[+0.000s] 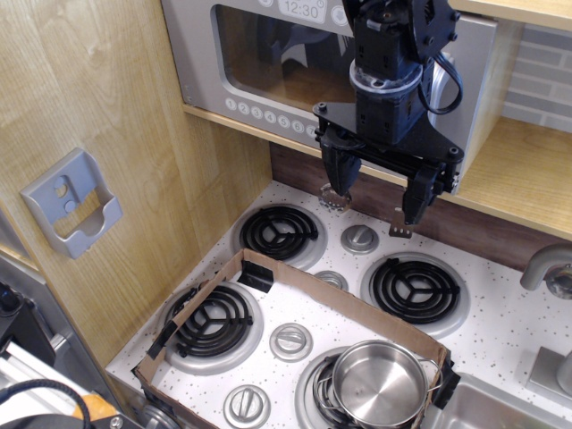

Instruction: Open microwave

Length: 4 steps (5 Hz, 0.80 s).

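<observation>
The microwave (259,71) sits up high on a wooden shelf (518,179), at the top of the picture. Its door looks shut, flat against the front. You can see a wide clear window, a clock that says 12:30, and a row of small round white buttons along the bottom. The handle is hard to see, because the robot arm is in front of that side.

The hand (368,213) hangs just below the microwave's right end. Its two fingers point down and are spread wide apart, with nothing between them. It is not touching the door. I think it is open like that so it can fit around the handle, but it would need to go up first.

Under the hand is the bench (500,344), a white speckled toy stove top with black coil burners and grey knobs. A shiny metal pot (380,382) sits on the front burner. A brown cardboard strip (335,299) stands across the stove like a little fence. A grey bracket (73,204) is stuck on the wooden wall at the left, well away from the job
</observation>
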{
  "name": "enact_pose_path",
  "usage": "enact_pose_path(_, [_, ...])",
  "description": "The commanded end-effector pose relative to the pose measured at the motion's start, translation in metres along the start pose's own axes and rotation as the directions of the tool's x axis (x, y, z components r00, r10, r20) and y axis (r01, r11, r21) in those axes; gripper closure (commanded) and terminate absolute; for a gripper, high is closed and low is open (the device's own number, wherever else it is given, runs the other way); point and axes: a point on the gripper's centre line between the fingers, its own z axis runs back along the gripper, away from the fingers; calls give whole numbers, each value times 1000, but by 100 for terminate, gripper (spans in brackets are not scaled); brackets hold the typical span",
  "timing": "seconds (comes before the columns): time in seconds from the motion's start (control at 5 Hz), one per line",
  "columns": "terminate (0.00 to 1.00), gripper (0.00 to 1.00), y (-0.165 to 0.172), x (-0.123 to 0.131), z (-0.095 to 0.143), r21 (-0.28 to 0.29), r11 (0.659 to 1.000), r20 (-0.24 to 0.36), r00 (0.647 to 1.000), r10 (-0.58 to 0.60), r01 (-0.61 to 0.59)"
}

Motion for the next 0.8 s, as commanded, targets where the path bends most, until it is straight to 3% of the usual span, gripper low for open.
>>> enact_pose_path(0.0, [0, 0, 0, 0, 0, 0, 1000, 0, 1000, 0, 0])
enact_pose_path(0.2, [0, 0, 3, 7, 9, -23, 1000, 15, 1000, -19, 19])
enact_pose_path(0.6, [0, 0, 7, 33, 30, -17, 1000, 101, 995, 2, 0])
